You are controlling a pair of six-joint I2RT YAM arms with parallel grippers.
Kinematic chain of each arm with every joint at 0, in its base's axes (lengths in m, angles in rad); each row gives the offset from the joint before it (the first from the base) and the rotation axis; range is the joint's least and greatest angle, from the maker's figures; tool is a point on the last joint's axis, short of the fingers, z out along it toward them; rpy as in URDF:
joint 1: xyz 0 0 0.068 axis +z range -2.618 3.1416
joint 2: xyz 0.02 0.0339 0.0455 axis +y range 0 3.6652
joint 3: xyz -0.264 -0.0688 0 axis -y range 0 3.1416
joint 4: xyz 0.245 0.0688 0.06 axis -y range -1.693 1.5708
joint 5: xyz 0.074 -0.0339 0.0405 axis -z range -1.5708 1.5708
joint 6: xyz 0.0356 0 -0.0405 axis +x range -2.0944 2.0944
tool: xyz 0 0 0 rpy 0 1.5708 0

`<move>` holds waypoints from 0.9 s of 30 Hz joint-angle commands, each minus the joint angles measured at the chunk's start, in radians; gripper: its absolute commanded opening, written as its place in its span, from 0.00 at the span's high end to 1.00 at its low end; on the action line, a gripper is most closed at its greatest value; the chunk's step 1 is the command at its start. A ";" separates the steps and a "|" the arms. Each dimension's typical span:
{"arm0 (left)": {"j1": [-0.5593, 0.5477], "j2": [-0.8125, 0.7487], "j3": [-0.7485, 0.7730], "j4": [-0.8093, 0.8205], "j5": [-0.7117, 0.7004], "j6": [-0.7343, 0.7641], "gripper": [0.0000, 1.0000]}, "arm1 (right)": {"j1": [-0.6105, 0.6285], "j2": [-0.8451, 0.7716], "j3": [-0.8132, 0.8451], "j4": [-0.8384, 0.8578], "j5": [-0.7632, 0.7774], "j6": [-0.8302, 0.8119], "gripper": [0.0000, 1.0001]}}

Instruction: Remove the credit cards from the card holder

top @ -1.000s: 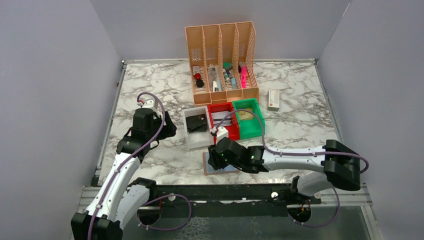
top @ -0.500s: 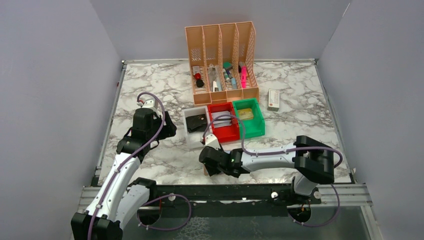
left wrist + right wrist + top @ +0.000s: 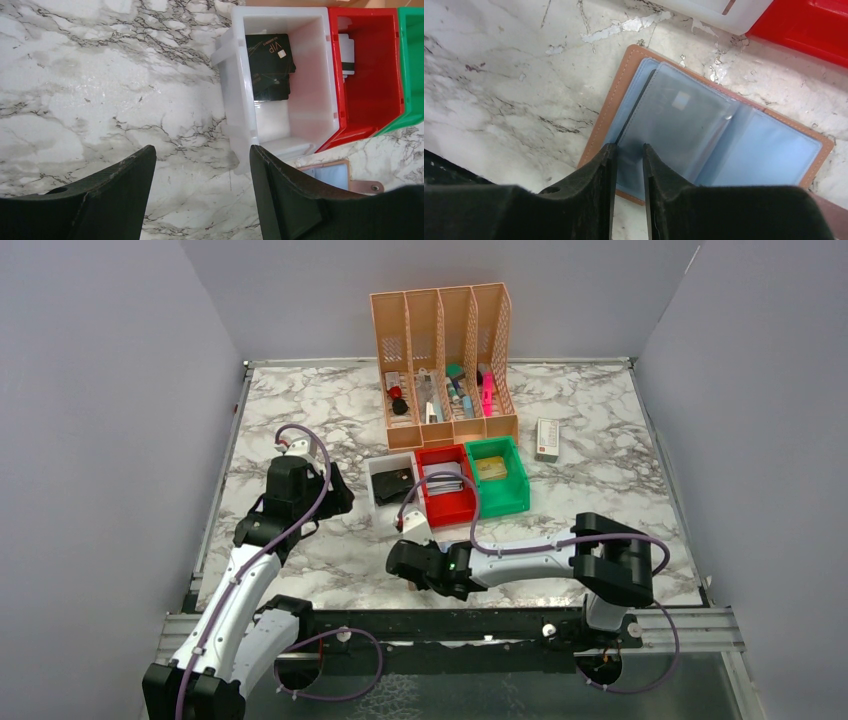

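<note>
Right pincer (image 3: 628,150): positioned low over the desk (image 3: 300,440) at the lower centre of the top view, covering most of the card holder (image 3: 624,85) there. In the right wrist view the holder lies open and flat, with a tan-brown stitched border around a light blue lining. A credit card (image 3: 674,115) in a translucent bluish sleeve sits on the holder's left half; its dark left edge runs down into the gap between the fingers (image 3: 606,165). The fingers stand close together with only a narrow slit between them. Whether they actually clamp the card cannot be determined.

Left pincer (image 3: 200,185): fingers wide apart and holding nothing, hovering above bare marble at the left of the top view. In the left wrist view, one corner of the holder shows at the lower right, just beside the white bin (image 3: 235,100).

The white bin contains dark cards (image 3: 270,65), one printed "VIP". The red bin (image 3: 370,100) touches its right side, and the green bin (image 3: 412,60) follows. A peach file organizer (image 3: 443,365) stands behind the bins.
</note>
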 commanded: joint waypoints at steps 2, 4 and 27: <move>0.004 0.006 -0.012 0.027 0.027 -0.002 0.28 | -0.004 0.067 -0.041 -0.072 0.052 0.042 0.75; 0.004 0.007 -0.012 0.027 0.028 -0.001 0.28 | -0.004 0.065 -0.047 -0.067 0.052 0.046 0.79; 0.004 0.014 -0.013 0.032 0.042 0.001 0.28 | -0.120 -0.409 -0.340 0.230 -0.087 0.060 0.93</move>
